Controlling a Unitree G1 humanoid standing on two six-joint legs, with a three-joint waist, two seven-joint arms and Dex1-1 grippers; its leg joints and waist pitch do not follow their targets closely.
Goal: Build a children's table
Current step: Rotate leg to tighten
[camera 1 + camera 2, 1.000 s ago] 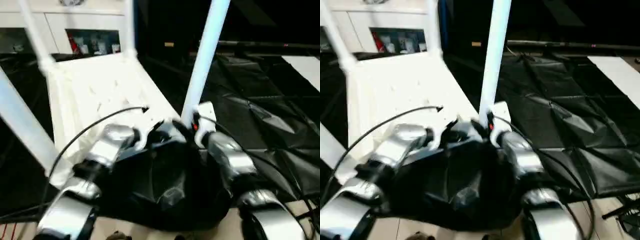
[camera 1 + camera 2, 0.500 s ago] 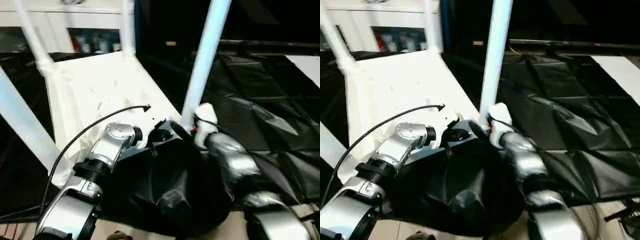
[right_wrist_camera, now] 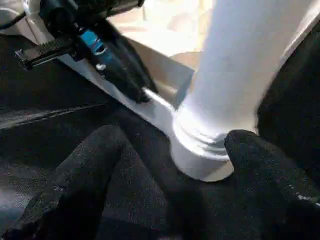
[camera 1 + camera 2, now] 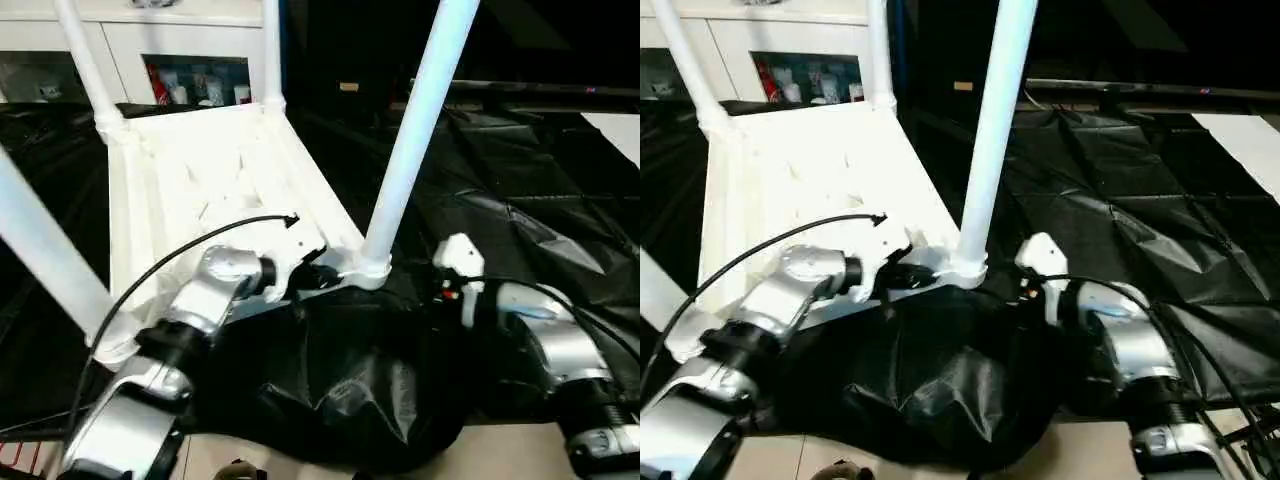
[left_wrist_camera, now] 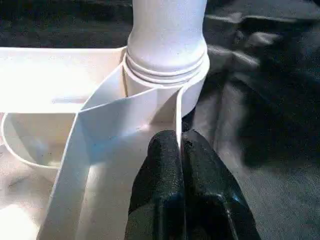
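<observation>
The right gripper [image 3: 165, 175] is backing away from the near-right leg [image 4: 412, 150]: a second ago it was pressed against the base of that leg, and now it is sitting apart from it, off to the right, with its two black fingers [image 3: 85, 185] spread wide and nothing between them. The leg is staying upright in its corner socket [image 4: 365, 268] by itself, so it is probably seated, and with four legs standing up from the overturned tabletop [image 4: 200, 190] the build is looking close to done.

The left gripper [image 5: 180, 165] is pinching the tabletop's thin edge wall, fingers clenched on it, just in front of that same socket and leg. From the right gripper, the socket is lying straight ahead between its open fingers, near but not touched.
</observation>
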